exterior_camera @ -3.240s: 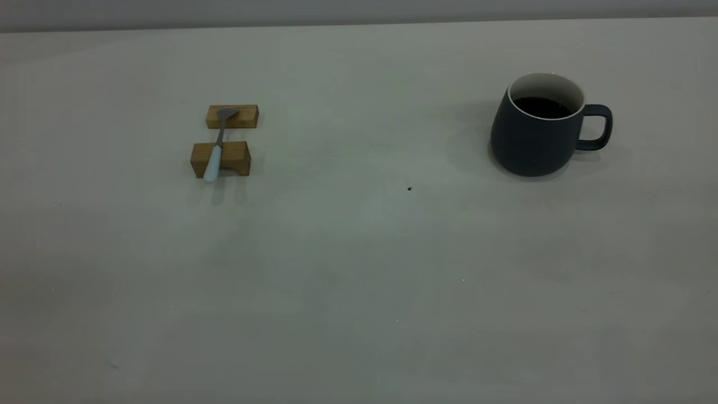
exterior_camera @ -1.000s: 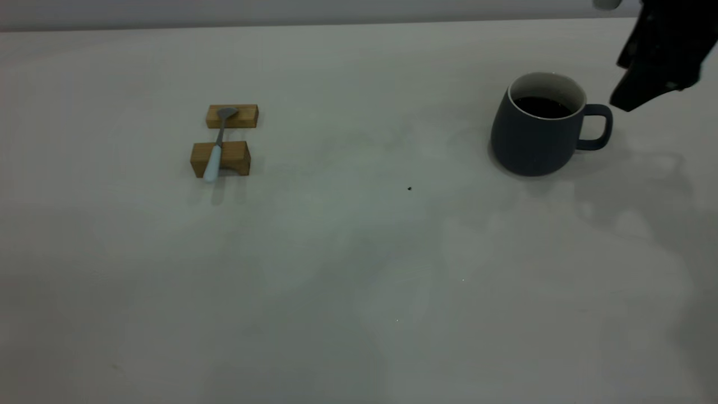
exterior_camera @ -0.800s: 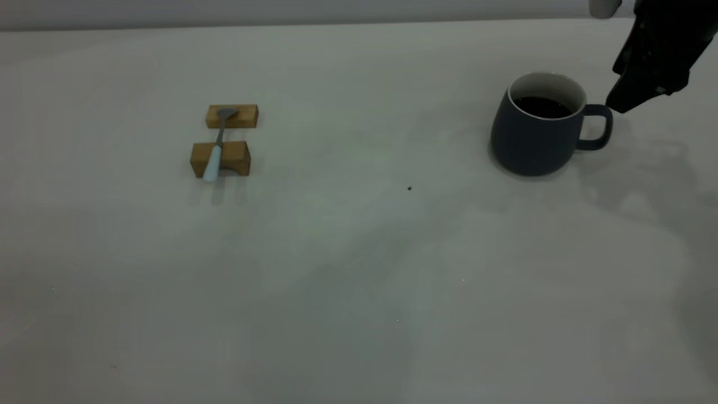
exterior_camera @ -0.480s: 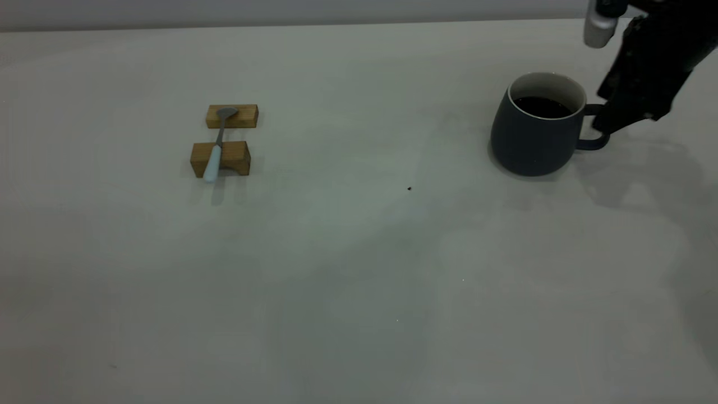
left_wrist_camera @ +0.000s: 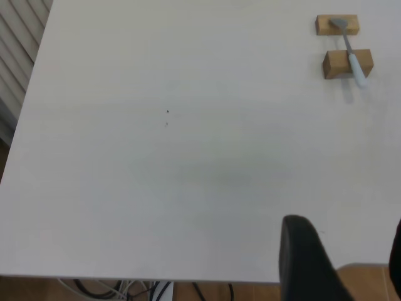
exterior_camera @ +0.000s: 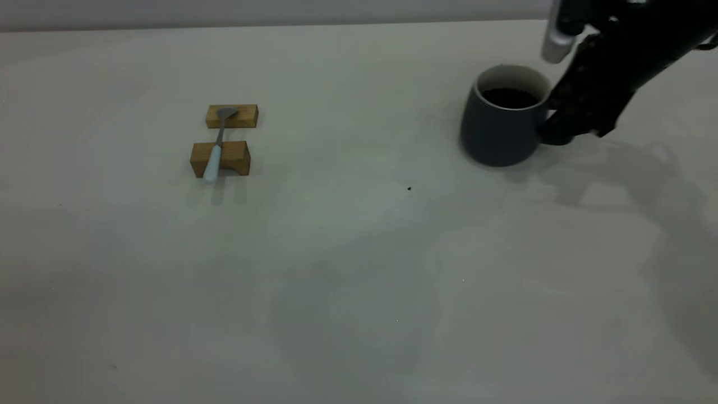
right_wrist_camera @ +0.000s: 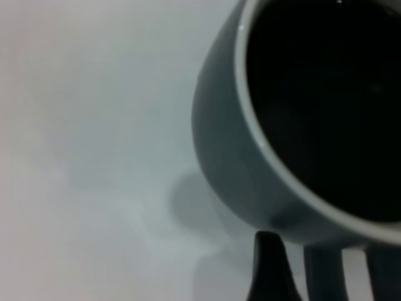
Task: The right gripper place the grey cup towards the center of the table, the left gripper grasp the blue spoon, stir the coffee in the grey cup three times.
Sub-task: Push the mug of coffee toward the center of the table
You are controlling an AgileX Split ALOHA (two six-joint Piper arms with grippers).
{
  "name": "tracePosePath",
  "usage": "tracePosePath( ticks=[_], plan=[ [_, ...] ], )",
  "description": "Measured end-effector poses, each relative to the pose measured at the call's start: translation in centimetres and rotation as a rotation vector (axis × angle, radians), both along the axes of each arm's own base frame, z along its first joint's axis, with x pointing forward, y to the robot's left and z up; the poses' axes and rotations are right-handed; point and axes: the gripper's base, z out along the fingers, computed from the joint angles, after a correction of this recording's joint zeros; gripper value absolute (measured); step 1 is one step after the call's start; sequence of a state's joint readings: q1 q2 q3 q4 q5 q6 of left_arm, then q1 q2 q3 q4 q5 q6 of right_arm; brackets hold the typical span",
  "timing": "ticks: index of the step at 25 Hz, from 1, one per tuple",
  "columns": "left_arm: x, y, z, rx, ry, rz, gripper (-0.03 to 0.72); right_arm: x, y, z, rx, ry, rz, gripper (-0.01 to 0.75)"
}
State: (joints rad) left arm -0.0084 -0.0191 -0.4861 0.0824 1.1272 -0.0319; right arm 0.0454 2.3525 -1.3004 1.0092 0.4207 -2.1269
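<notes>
The grey cup (exterior_camera: 499, 129) stands on the table (exterior_camera: 359, 252) at the right rear, with dark coffee (exterior_camera: 510, 97) inside. My right gripper (exterior_camera: 555, 132) is against the cup's handle and hides it in the exterior view. The right wrist view shows the cup (right_wrist_camera: 238, 157) close up and full of coffee (right_wrist_camera: 326, 106). There the right gripper (right_wrist_camera: 322, 263) is open, with the handle between its fingers and a gap beside one finger (right_wrist_camera: 269, 269). The blue spoon (exterior_camera: 215, 151) lies across two wooden blocks at the left. My left gripper (left_wrist_camera: 351, 263) hangs open above the table's edge, far from the spoon (left_wrist_camera: 352, 50).
Two brown wooden blocks (exterior_camera: 235, 159) (exterior_camera: 247, 116) hold the spoon off the table. A tiny dark speck (exterior_camera: 409, 188) marks the table between the blocks and the cup. The left wrist view shows the table's edge with cables below (left_wrist_camera: 125, 288).
The right arm came in from the right rear and dropped to the cup's handle. In the last half second the cup slid left and slightly back with it. The spoon and blocks stayed put.
</notes>
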Motion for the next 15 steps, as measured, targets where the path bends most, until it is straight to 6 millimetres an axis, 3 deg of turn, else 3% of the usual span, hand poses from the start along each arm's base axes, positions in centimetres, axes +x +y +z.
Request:
tracePosePath(
  ticks=[6,15],
  plan=[
    [0.0,0.0,0.0,0.000,0.000,0.000,0.403,-0.3,4.1,-0.9,-0.002,0.004,0.085,0.539],
    [0.0,0.0,0.0,0.000,0.000,0.000,0.403,1.1,9.6,-0.5,0.055,-0.059,0.135,0.537]
  ],
)
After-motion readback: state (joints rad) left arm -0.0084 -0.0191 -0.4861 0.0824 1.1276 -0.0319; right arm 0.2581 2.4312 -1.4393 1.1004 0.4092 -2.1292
